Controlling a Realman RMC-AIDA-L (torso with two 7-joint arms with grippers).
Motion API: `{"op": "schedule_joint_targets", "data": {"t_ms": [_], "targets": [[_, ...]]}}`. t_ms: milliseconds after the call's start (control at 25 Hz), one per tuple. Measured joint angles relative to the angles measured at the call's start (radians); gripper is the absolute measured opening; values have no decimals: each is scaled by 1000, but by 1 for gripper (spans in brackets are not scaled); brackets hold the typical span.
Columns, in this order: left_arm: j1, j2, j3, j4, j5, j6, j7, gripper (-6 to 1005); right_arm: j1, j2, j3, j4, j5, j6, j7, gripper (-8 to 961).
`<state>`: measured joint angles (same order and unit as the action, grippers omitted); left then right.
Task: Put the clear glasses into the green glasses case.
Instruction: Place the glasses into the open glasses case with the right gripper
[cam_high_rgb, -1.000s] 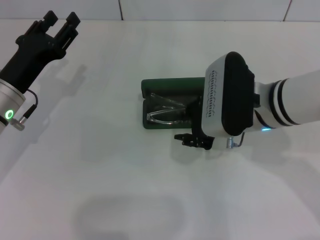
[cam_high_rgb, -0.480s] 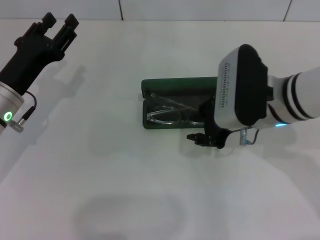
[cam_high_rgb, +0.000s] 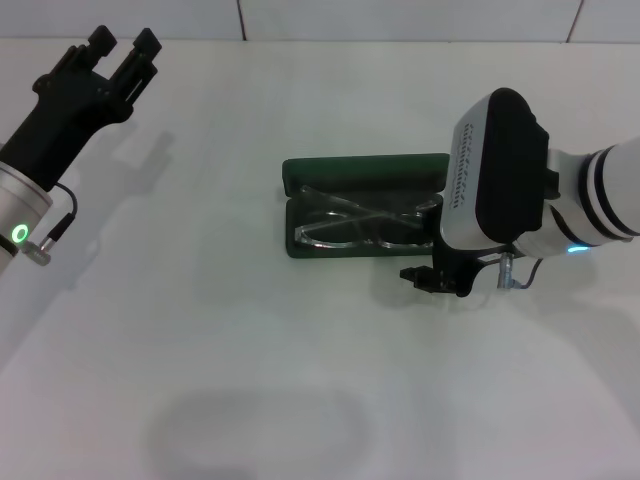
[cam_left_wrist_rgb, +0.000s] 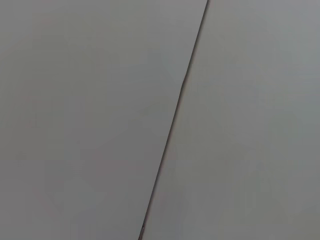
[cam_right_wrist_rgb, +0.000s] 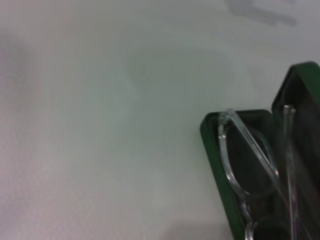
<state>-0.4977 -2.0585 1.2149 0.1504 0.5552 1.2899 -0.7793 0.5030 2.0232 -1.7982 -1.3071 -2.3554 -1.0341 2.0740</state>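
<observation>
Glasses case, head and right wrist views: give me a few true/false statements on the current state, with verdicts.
1. The clear glasses lie inside the green glasses case. True.
2. The case lid is shut. False: the lid stands open behind the tray and the lining shows.
3. The right gripper is clamped on the glasses. False: it sits on the case's right side, apart from them, holding nothing visible.
4. The left gripper is far off to the left, near the table's back edge. True.
5. One temple arm sticks up over the case's rim in the right wrist view. True.
6. The case stands on a blue tray. False: it rests directly on the white table.
</observation>
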Motion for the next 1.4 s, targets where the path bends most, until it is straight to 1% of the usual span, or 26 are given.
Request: {"op": "schedule_joint_targets", "data": {"t_ms": [360,520,640,800,960,1120,1280,1400], "targets": [[1,0,0,-3,0,0,0,645,-1,0,11,-3,-7,14,3,403],[2,0,0,-2,0,-1,0,645,-2,0,11,-13,4,-1,-1,403],[2,0,0,-1,0,-1,0,645,-11,1,6,-35,39,2,-13,402],[0,0,0,0,0,-2,0,646,-7,2,-7,-36,108,13,-63,402],[-3,-1,0,0,0,-2,0,646,6,5,-58,-4,128,104,-82,403],[0,-1,0,0,0,-2,0,646,39,5,-116,49,133,200,-82,403],[1,-1,0,0,0,-2,0,646,72,5,-116,90,134,226,-74,403],[2,-2,0,0,0,-1,0,646,71,5,-112,96,131,248,-73,403]]}}
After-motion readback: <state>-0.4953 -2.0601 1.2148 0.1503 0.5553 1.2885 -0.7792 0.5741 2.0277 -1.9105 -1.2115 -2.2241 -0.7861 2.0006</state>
